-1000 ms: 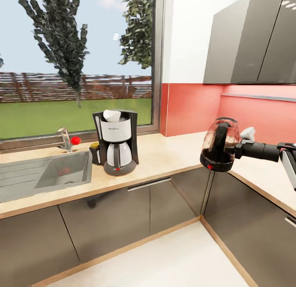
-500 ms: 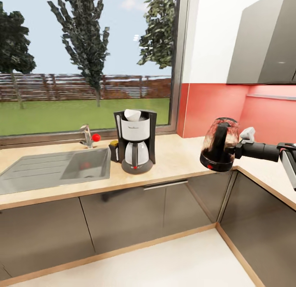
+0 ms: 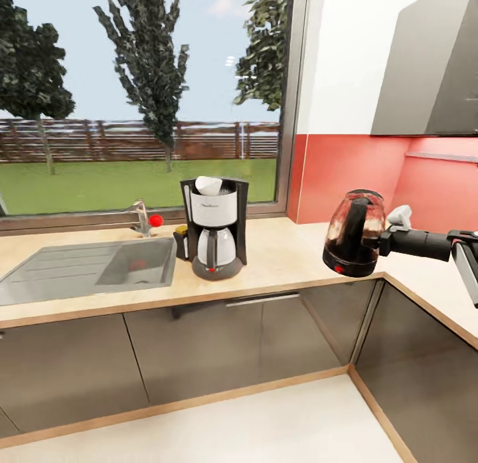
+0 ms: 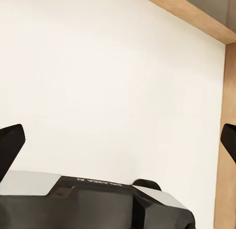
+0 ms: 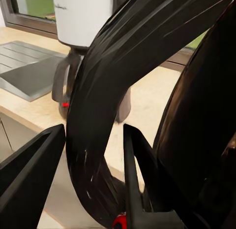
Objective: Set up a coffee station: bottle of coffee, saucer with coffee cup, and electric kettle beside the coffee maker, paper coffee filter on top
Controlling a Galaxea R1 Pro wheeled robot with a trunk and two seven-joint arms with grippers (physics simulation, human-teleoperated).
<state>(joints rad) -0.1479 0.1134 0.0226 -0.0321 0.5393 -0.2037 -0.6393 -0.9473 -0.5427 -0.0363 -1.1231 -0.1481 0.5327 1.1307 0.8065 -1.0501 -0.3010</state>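
The electric kettle [image 3: 355, 234], a glass jug with a dark base, hangs in the air over the front edge of the kitchen countertop [image 3: 279, 257]. My right gripper [image 3: 384, 241] is shut on its black handle [image 5: 98, 115], with a finger on either side in the right wrist view. Left of it, the coffee maker [image 3: 214, 227] stands on the countertop with the white paper coffee filter [image 3: 208, 184] on top. The bottle of coffee [image 3: 180, 238] peeks out at its left side. My left gripper [image 4: 118, 140] is open over a white floor. The saucer and coffee cup are out of view.
A grey inset sink [image 3: 93, 267] with a faucet [image 3: 141, 217] and red knob lies left of the coffee maker. The worktop turns a corner at the right under a red backsplash [image 3: 345, 177]. Dark wall cabinets [image 3: 431, 71] hang above. A bare stretch of worktop separates coffee maker and kettle.
The whole picture has shifted, so the camera has moved: sink and coffee maker now sit further right. The kettle stays in my right gripper at the same spot in the picture.
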